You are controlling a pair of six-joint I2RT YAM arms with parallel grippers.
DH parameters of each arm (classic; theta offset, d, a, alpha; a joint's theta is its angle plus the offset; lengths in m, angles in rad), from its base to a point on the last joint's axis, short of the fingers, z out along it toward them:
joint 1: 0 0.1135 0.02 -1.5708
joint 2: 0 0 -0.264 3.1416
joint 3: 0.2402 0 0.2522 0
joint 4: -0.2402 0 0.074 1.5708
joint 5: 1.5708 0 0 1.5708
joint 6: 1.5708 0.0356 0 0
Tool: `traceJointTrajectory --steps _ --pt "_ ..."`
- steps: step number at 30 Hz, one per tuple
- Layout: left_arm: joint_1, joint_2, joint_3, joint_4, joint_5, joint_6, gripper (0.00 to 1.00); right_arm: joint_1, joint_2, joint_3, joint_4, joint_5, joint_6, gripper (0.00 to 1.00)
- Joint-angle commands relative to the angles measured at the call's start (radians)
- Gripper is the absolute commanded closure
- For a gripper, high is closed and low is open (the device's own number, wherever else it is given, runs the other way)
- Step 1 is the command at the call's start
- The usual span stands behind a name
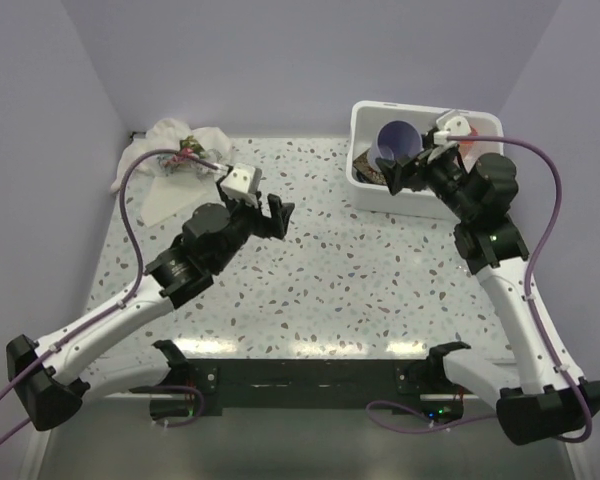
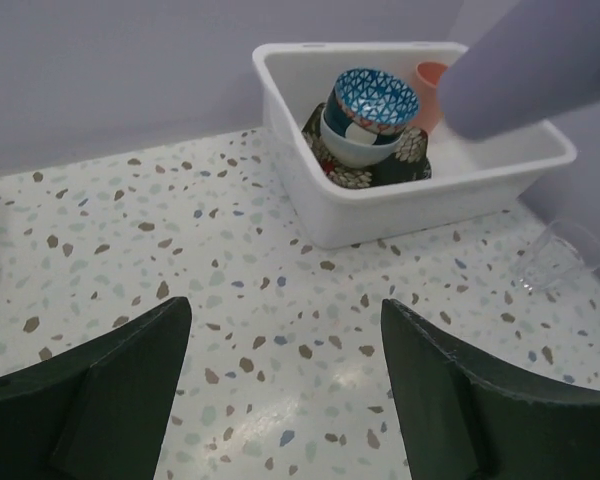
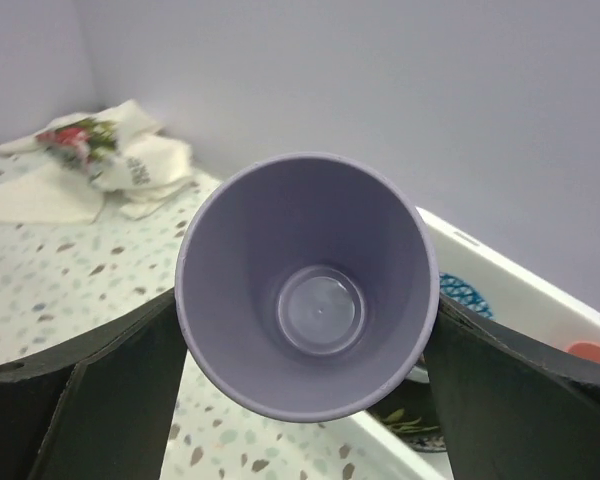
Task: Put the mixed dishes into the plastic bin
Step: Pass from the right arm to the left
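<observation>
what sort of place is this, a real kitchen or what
Probably a robot test cell, not a kitchen: plain lavender walls box in a speckled table, the left arm and right arm are bolted to its edge, and dishes sit in a plastic bin.

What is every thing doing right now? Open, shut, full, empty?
right gripper, shut on purple cup
purple cup, empty, tilted, over plastic bin
left gripper, open, empty
plastic bin, holding stacked bowls, orange cup
white cloth, crumpled
clear glass, empty, beside bin
</observation>
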Motion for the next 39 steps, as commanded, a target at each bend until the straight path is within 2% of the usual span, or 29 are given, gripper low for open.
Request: traceJointTrajectory --steps 1,7,12,19,23,28,33,36,39 --pt "0.021 0.042 0.242 -0.121 0.114 -0.101 0.19 0.039 -0.049 -0.102 -0.098 -0.142 -0.059 0.23" --pt "0.024 0.198 0.503 -0.34 0.303 -0.202 0.23 0.074 -0.106 -0.164 -0.107 -0.158 -0.096 0.23" --pt "0.012 0.298 0.6 -0.437 0.43 -0.255 0.28 0.108 -0.1 -0.165 -0.123 -0.15 -0.123 0.23" --pt "-0.056 0.417 0.689 -0.51 0.379 -0.258 0.29 0.217 -0.091 -0.171 -0.14 -0.083 -0.146 0.23" --pt "-0.062 0.441 0.699 -0.537 0.326 -0.247 0.36 0.275 -0.088 -0.17 -0.152 -0.027 -0.158 0.23" --pt "-0.071 0.464 0.703 -0.558 0.218 -0.235 0.37 0.344 -0.062 -0.159 -0.161 0.017 -0.175 0.23" --pt "-0.076 0.475 0.69 -0.572 0.138 -0.218 0.44 0.399 -0.042 -0.144 -0.163 0.062 -0.189 0.23" --pt "-0.077 0.486 0.671 -0.58 0.127 -0.212 0.53 0.419 -0.036 -0.139 -0.163 0.08 -0.192 0.23" --pt "-0.08 0.492 0.648 -0.577 0.127 -0.213 0.7 0.436 -0.023 -0.132 -0.166 0.091 -0.195 0.23"
